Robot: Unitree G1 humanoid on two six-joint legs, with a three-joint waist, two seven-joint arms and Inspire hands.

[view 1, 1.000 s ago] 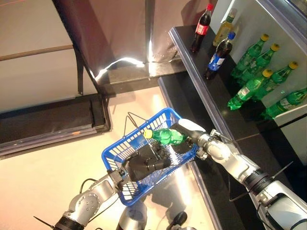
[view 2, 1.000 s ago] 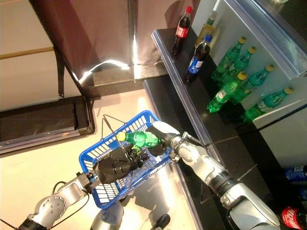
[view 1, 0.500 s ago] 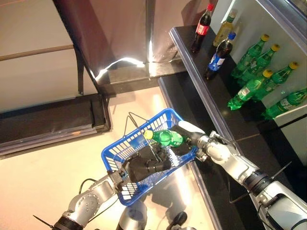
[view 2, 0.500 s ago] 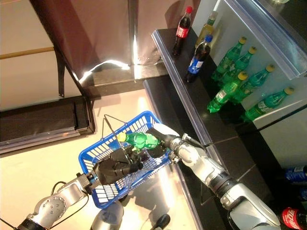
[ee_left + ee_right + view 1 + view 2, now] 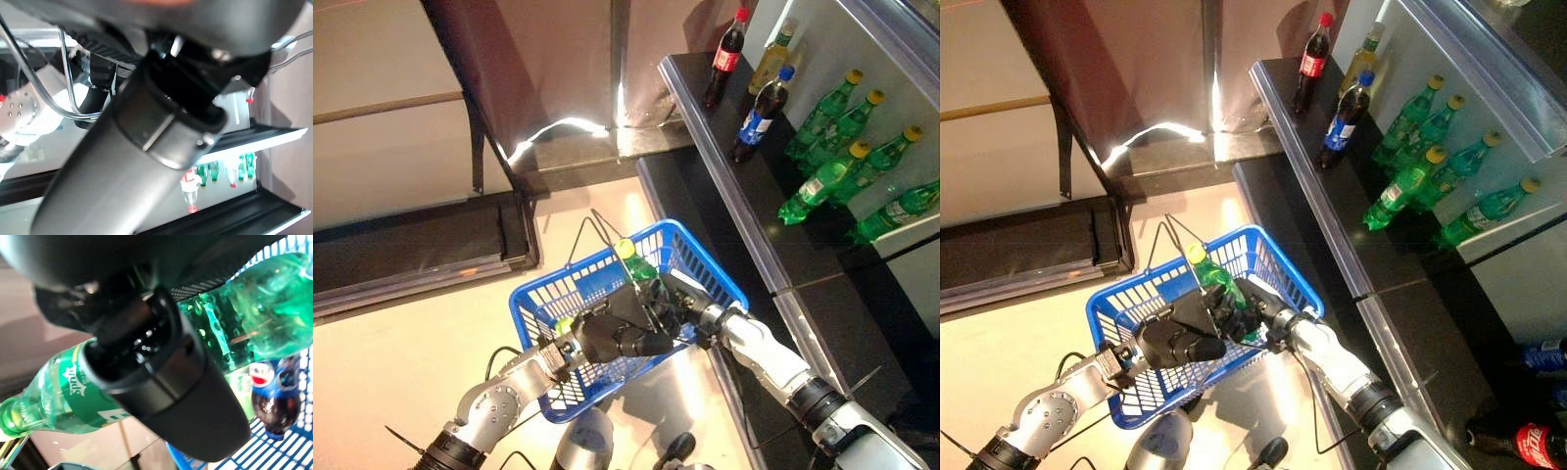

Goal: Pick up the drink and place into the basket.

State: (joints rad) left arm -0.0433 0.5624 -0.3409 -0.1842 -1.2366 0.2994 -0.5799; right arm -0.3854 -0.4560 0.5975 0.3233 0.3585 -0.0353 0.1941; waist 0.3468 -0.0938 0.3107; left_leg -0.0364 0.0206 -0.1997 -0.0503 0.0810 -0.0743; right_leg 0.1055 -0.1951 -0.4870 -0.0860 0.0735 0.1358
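1. Right hand (image 5: 1252,297): fingers clamped on green plastic drink bottle (image 5: 1214,280), held inside blue wire-mesh basket (image 5: 1285,264).
2. Left hand (image 5: 1175,338): fingers curled round the basket's wire handle (image 5: 598,227).

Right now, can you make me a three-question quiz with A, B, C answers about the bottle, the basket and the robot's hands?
1. Where is the held green bottle?
A. over the blue basket
B. on the shelf
C. on the floor

2. What colour is its cap?
A. red
B. yellow
C. blue

3. What is the right hand doing?
A. hanging open
B. gripping the bottle
C. pushing the shelf

Answers: 1 A, the head views show it above the basket; 2 B, a yellow cap; 3 B, its wrist view shows it curled round the bottle. The left hand grips the basket's wire handle.
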